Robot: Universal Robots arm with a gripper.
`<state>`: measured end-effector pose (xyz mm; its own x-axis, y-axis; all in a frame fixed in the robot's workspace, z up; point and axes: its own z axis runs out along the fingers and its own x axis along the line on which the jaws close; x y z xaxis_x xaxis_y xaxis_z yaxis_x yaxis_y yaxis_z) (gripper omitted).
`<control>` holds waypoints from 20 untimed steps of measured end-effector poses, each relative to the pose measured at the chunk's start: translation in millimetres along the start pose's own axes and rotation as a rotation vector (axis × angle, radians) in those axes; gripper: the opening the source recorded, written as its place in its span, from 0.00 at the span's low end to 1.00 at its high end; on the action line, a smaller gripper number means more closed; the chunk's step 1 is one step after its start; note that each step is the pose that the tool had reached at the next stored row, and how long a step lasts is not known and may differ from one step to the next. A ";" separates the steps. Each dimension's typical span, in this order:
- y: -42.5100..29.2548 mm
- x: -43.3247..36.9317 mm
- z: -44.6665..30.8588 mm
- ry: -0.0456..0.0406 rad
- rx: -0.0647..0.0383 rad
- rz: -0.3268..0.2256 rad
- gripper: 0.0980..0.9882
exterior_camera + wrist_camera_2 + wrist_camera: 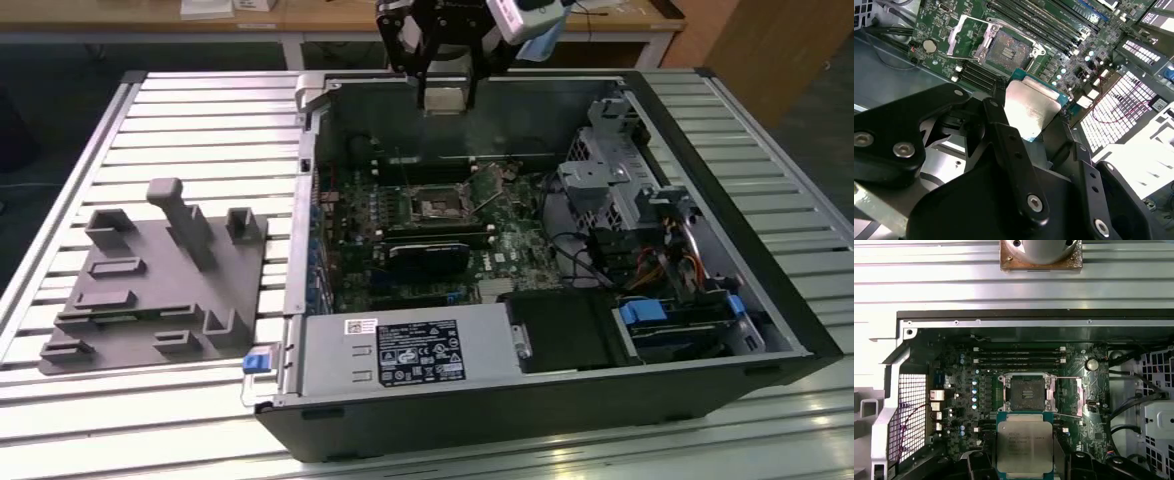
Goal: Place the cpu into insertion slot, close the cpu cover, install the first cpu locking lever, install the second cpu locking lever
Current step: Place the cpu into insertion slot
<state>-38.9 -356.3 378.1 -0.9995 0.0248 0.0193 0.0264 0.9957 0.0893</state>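
- In the exterior view, a silvery slatted metal table point(200, 110) is seen, with pale wooden desks point(134, 15) at the far side. A grey moulded fixture tray point(147, 290) lies on it at the exterior view's left. An open black computer case point(534, 425) is laid on its side at the exterior view's right, with a green motherboard point(507, 265) inside.
- The black gripper point(445, 102) is held over the far edge of the case, clamped on the small flat square grey-metal cpu point(445, 95). The small square silver-rimmed insertion slot point(439, 205) lies well apart, on the board.
- In the second wrist view, the cpu point(1029, 107) is pinched at opposite edges by the gripper point(1034, 120). The insertion slot point(1010, 50) is uncovered, and the thin silvery square cpu cover point(966, 37) is swung up beside it.
- In the first wrist view, the cpu point(1025, 445) is gripped by the gripper point(1025, 460), apart from the insertion slot point(1026, 392). The cpu cover point(1070, 396) stands open alongside.
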 end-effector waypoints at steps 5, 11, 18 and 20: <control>-0.7 -0.2 8.4 0.0000 0.000 0.000 0.49; -1.7 -0.4 19.2 0.0000 0.000 0.000 0.49; -1.9 -2.3 31.9 -0.0001 0.004 0.000 0.49; -1.8 -3.4 35.5 -0.0002 0.005 0.000 0.49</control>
<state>-36.1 -355.0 342.5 -0.9995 0.0249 0.0191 0.0264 0.9961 0.0839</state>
